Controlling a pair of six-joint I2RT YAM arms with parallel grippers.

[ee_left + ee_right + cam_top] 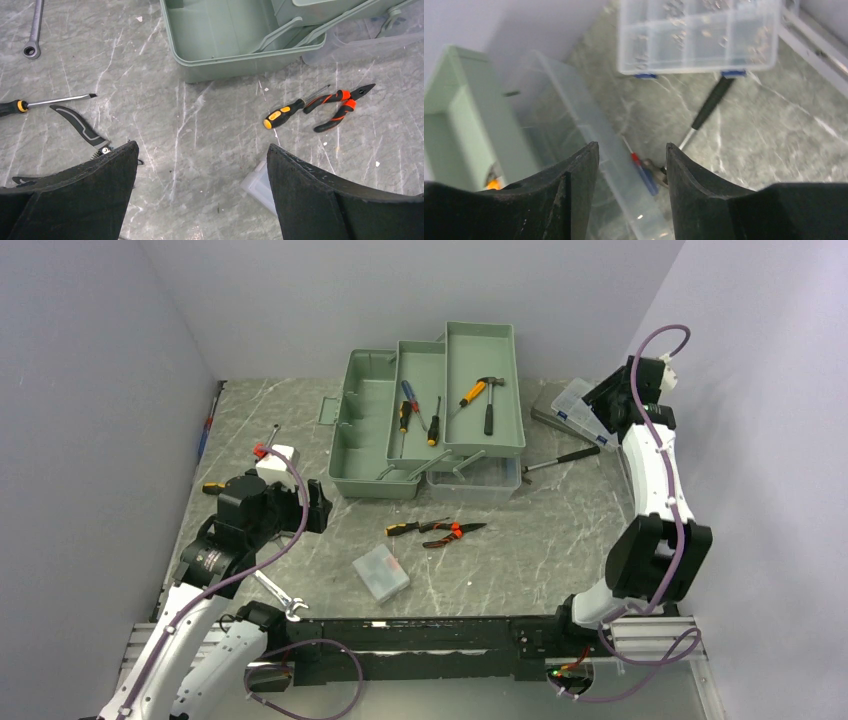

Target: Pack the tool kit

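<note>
Up top, at centre-back, the tool kit [362,435] stands fanned open (its clear lid [480,483] lies at the front). Screwdrivers [434,423] sit in the middle tray and a hammer [478,391] in the right one.

Left wrist: the left gripper [202,150] is spread wide and holds nothing, with the tool kit ahead.

Right wrist: the right gripper [632,150] is partly parted and empty, facing a clear organizer [696,67] with small parts in its compartments.

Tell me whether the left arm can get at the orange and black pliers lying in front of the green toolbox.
Probably yes. The left claw is open and empty, and bare tabletop runs from it to the pliers. The screwdriver lying right beside them on the claw's side could get nudged.
</note>
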